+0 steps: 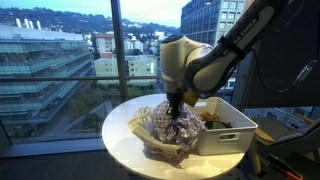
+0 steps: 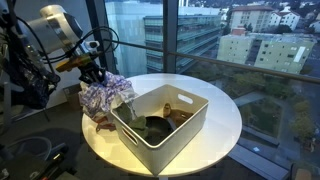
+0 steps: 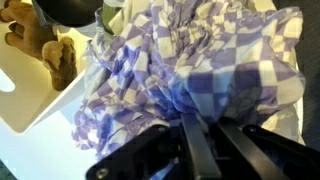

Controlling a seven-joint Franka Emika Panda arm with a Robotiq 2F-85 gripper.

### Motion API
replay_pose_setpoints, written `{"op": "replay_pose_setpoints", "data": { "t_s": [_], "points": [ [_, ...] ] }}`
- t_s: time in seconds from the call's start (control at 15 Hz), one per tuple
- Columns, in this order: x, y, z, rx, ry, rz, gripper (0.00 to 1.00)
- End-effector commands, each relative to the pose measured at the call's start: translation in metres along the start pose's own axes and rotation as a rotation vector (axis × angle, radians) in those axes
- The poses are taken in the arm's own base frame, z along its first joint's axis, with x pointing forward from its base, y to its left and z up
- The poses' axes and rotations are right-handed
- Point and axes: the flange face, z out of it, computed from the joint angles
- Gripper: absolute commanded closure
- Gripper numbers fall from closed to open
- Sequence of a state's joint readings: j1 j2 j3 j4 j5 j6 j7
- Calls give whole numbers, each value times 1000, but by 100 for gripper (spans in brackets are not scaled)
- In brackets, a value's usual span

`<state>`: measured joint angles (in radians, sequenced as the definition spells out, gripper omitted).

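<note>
The gripper [image 3: 197,120] is clamped on the checkered cloth [image 3: 190,60]; only an exterior view shows the whole white bin [image 2: 180,129].

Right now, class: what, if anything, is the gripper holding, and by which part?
The gripper is shut on the checkered cloth. It pinches a gathered fold at the top of the bunched heap, beside the bin.

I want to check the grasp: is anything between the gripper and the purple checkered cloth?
Nothing visible. In the wrist view the gripper is shut directly on a bunched fold of the purple checkered cloth. The white bin stands beside the cloth on the round table, not between them.
</note>
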<state>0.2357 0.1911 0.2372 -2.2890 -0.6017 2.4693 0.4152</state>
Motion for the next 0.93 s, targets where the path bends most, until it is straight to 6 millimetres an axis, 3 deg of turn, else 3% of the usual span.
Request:
{"op": "replay_pose_setpoints", "data": {
  "t_s": [0.0,0.2,0.27,0.4,0.6,0.87],
  "points": [
    [17,6,15,11,39,-8,94],
    [35,8,27,7,83,-4,93],
    [39,7,28,11,85,-4,68],
    [43,7,28,2,90,-10,64],
    [46,12,20,-32,90,-12,39],
    [46,27,-6,-126,67,3,7]
  ]
}}
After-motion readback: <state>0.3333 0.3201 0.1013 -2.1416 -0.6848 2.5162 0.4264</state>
